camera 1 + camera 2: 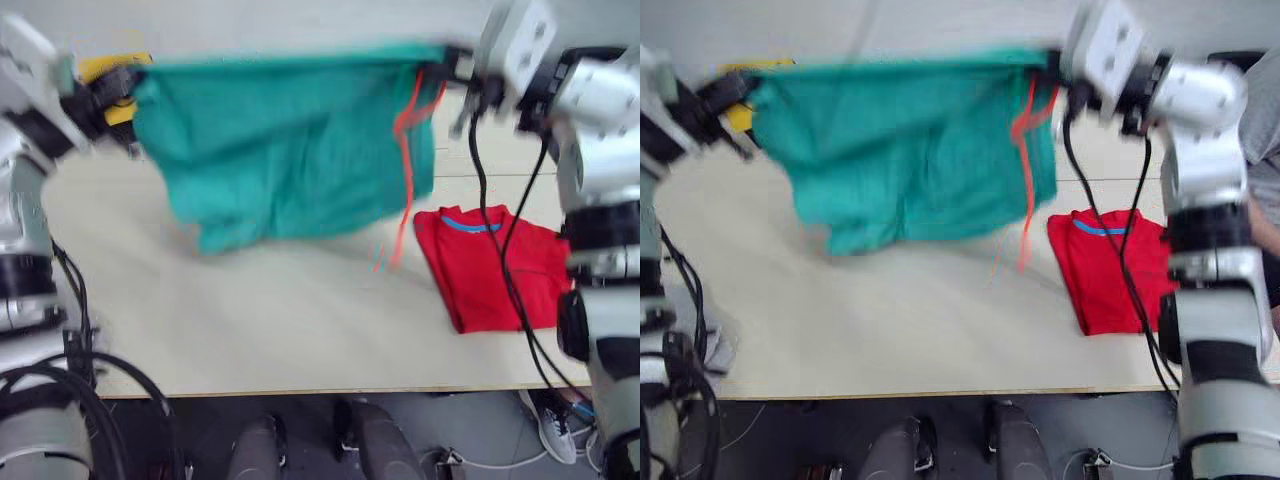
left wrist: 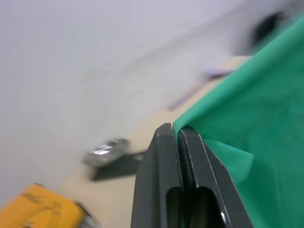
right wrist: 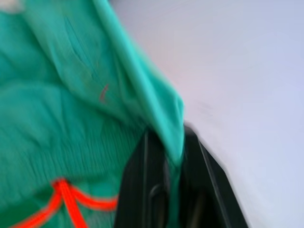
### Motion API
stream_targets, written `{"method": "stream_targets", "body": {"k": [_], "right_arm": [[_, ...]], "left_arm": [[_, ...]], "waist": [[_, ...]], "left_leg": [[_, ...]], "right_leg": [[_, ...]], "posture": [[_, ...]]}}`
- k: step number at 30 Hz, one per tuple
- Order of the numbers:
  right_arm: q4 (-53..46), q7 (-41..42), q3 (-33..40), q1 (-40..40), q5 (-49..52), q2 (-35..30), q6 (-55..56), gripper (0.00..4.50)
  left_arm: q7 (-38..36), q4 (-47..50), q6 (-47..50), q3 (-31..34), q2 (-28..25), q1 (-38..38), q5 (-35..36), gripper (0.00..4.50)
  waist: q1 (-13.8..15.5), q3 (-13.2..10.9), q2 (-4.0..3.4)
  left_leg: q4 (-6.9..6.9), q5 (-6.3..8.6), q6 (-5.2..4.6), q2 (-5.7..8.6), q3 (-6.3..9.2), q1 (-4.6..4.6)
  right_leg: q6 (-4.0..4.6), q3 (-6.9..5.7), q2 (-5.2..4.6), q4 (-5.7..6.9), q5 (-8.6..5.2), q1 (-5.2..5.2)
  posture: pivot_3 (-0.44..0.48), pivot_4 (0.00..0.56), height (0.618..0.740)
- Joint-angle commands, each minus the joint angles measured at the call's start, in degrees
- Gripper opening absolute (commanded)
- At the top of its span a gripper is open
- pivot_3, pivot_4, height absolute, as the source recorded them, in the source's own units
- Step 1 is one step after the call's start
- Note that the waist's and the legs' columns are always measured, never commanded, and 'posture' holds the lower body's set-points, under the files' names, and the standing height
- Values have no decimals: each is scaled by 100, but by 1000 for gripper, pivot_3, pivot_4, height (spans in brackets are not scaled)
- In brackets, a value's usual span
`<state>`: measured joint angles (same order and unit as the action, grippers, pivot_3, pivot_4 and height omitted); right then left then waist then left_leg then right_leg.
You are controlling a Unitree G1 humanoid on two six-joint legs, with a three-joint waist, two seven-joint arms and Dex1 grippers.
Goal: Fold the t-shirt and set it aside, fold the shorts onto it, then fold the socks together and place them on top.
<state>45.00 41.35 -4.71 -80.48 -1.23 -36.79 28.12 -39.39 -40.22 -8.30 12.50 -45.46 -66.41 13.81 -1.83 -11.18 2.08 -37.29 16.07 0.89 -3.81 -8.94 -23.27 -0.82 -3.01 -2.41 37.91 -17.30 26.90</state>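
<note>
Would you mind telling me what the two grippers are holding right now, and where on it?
Both grip the shorts by the top edge: the left gripper at one corner, the right gripper at the other.

We see a pale wooden desk, a yellow object at its far left, and a sneaker on the floor.

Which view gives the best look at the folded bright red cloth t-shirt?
The left eye view: the folded bright red cloth t-shirt lies on the pale wooden table, its blue collar strip visible, crossed only by a black cable. In the right eye view the right arm hides its right edge. Both wrist views show teal-green cloth shorts instead.
</note>
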Motion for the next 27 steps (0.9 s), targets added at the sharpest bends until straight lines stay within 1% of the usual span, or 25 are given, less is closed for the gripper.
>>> {"method": "stream_targets", "body": {"k": [1,2,3,4,6,7,9,11,13,15,16,17,18,21,22,25,27], "right_arm": [[928,-1594,219,-899,-723,-178,1349,0],[1083,-1870,249,-1051,-824,-197,1620,0],[1198,-2106,253,-1126,-934,-228,1842,0],[1273,-2142,266,-1107,-929,-227,1989,0],[1355,-2008,272,-926,-834,-199,2152,0],[1328,-1740,276,-656,-682,-175,2171,0],[1089,-1153,329,81,-249,-115,1995,0],[663,-599,357,743,190,-56,1747,0],[-41,-37,253,1766,504,-90,1378,0],[-922,492,138,3092,872,-120,892,0],[-1379,818,88,3672,1147,-131,726,0],[-1615,971,10,4157,1076,-203,781,0],[-1802,1106,-13,4531,1070,-248,714,0],[-2025,1387,43,5191,1096,-390,640,0],[-2053,1465,72,5336,1116,-435,642,0],[-2132,1497,216,5538,1185,-535,549,0],[-2278,1579,252,5694,1240,-607,531,0]], "left_arm": [[487,-909,-1425,196,-259,-1006,-358,27],[442,-1031,-1740,217,-301,-1246,-353,27],[315,-1108,-1890,218,-345,-1409,-327,27],[111,-1085,-2116,242,-392,-1477,-249,27],[-404,-929,-2339,295,-426,-1393,10,27],[-729,-682,-2405,319,-446,-1113,176,27],[-1374,42,-2092,365,-491,-222,571,27],[-1688,740,-1779,424,-554,585,817,27],[-1934,1799,-1208,525,-680,1810,1080,27],[-2176,2960,-503,635,-817,3423,1282,27],[-2179,3379,-365,693,-824,4065,1265,27],[-2167,3889,90,739,-797,4764,1469,27],[-2173,4276,296,760,-742,5335,1554,27],[-2335,5221,770,697,-739,6758,1587,27],[-2387,5385,776,648,-725,7124,1475,27],[-2409,5751,1096,553,-592,7886,1518,27],[-2564,5986,1388,475,-706,8289,1534,27]], "waist": [[-23,3,6],[-46,3,6],[-75,3,6],[-111,3,6],[-157,3,6],[-168,3,6],[-179,6,3],[-189,4,-1],[-212,-1,-6],[-239,-1,-7],[-237,-3,-7],[-235,-4,-8],[-231,-6,-11],[-237,-12,-19],[-239,-12,-19],[-237,-8,-14],[-214,-7,-13]], "left_leg": [[3,0,0,2,-19,-40],[3,0,-1,3,-36,-65],[2,3,-5,1,-48,-64],[4,9,-14,-2,-56,-63],[12,24,-23,-3,-86,-57],[15,28,-28,-3,-96,-47],[19,30,-31,-2,-106,-16],[14,35,-31,-12,-110,40],[15,34,-29,-19,-110,26],[-23,33,-28,-34,-101,26],[-34,33,-27,-39,-93,42],[-44,35,-24,-38,-91,77],[-44,33,-26,-38,-90,91],[-53,26,-27,-36,-90,139],[-39,24,-28,-35,-93,180],[15,24,-17,-30,-95,244],[26,17,-5,-35,-88,262]], "right_leg": [[-1,-4,-4,12,1,54],[-1,-20,-12,14,0,84],[0,-43,-16,16,0,88],[0,-71,-24,14,0,88],[0,-92,-28,12,0,87],[1,-102,-33,9,0,87],[1,-125,-39,1,0,61],[1,-120,-38,-8,-4,3],[1,-111,-35,-20,-4,6],[0,-106,-31,19,-1,2],[0,-105,-28,24,0,-19],[4,-96,-29,21,-2,-50],[5,-87,-28,19,-1,-64],[8,-78,-25,21,14,-108],[9,-74,-23,9,15,-144],[28,-69,-21,-19,25,-187],[49,-71,-11,-16,15,-198]], "posture": [[0,150,740],[0,150,740],[0,150,740],[0,150,740],[0,150,740],[0,150,740],[0,150,740],[0,150,740],[0,150,740],[0,150,740],[0,150,740],[0,150,740],[0,150,740],[0,150,740],[0,150,740],[0,150,740],[0,150,740]]}}
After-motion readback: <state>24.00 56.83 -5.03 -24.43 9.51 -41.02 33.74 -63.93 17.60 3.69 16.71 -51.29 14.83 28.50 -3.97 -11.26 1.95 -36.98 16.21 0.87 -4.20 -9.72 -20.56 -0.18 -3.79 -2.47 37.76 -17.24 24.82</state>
